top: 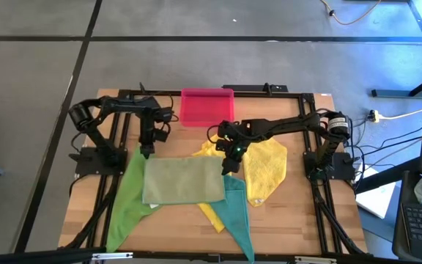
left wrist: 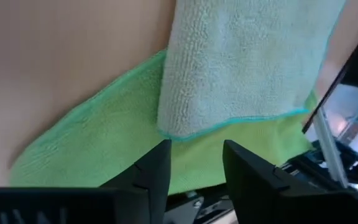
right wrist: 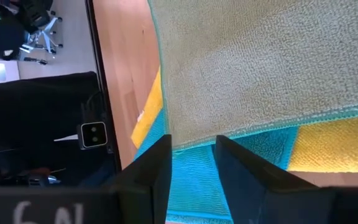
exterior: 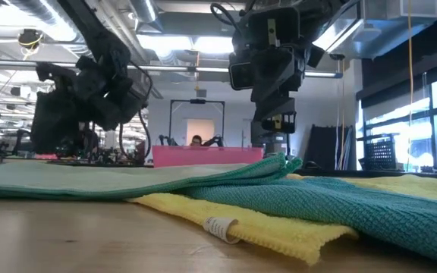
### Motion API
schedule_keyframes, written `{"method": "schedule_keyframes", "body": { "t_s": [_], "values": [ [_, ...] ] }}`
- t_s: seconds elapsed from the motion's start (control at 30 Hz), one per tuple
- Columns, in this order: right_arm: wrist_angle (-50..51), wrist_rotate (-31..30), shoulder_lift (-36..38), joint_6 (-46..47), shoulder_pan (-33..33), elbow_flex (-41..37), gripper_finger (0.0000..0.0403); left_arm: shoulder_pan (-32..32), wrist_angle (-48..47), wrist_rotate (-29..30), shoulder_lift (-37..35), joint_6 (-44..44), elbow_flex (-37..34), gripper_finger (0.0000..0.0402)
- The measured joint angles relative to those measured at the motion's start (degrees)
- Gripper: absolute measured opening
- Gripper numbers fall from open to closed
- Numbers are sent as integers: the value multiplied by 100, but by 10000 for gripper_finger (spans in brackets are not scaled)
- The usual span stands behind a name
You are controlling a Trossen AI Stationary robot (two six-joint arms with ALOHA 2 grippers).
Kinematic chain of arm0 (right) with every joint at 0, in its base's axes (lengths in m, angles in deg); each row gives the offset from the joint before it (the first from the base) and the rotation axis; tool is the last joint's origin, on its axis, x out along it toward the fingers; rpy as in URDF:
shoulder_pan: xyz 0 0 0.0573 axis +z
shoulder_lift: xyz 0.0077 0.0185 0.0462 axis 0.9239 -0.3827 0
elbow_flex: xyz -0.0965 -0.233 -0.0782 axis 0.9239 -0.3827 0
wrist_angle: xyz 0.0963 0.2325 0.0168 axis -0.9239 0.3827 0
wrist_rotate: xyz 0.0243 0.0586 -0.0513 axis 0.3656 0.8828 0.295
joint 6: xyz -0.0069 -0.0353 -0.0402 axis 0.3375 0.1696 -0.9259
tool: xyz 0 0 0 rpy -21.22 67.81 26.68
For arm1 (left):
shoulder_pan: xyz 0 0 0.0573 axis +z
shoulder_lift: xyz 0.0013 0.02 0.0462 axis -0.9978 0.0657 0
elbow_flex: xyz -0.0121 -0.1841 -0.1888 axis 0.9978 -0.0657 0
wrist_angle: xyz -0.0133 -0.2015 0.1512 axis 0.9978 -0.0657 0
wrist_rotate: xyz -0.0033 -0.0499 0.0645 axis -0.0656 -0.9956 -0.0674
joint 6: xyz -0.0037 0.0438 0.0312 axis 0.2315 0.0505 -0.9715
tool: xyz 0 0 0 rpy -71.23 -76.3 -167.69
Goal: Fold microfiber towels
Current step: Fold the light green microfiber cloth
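Note:
The pale olive towel (top: 183,181) lies folded into a rectangle in the middle of the table. It rests on the bright green towel (top: 127,205) at its left and on the teal towel (top: 237,213) at its right. One yellow towel (top: 267,169) lies crumpled at the right. Another yellow towel (top: 211,215) pokes out from under the pile near the front. My left gripper (top: 146,152) is open just above the olive towel's far left corner (left wrist: 166,132). My right gripper (top: 229,166) is open just above its far right corner (right wrist: 176,148). Neither gripper holds anything.
The pink tray (top: 206,107) stands at the table's far edge, between the two arms. Bare wood shows along the near edge (top: 299,227) and at the far left. The bright green and teal towels hang toward the front edge.

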Motion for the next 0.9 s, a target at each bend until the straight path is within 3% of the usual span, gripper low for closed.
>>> {"method": "schedule_keyframes", "body": {
  "t_s": [0.47,0.9],
  "values": [
    [-78,-116,-2,520,2,0,126,-507,1065,204,-1,0,-262,140],
    [-822,-506,-1,1541,302,0,126,-556,1253,229,-2,-151,-556,144]
  ]
}}
